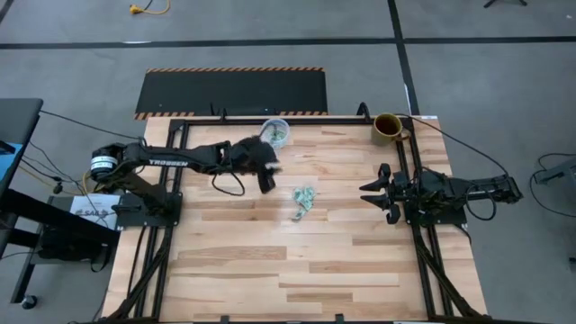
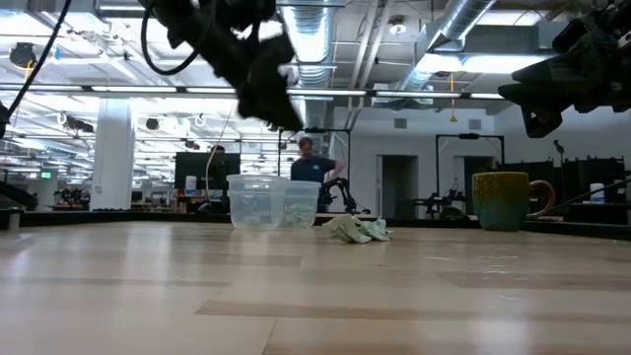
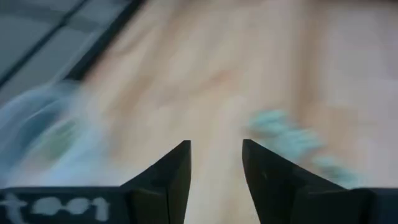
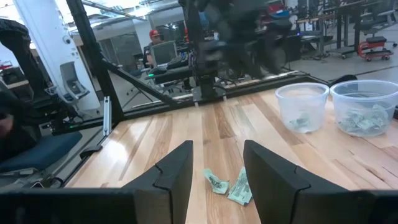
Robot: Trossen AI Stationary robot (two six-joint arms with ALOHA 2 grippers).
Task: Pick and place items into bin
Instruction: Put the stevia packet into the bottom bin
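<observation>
High view: "TROSSEN" on left arm point(image 1: 166, 162)

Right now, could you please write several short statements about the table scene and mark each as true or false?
1. The green-and-brown ceramic mug stands at a table corner near the right arm. True.
2. Small pale green-and-white wrapped pieces lie loose on the wooden table. True.
3. The right end effector grips a wrapped piece. False: it is open and holds nothing.
4. The clear plastic cups are empty. False: each holds some wrapped pieces.
5. The left end effector rests on the table. False: it is in the air near the cups.
</observation>
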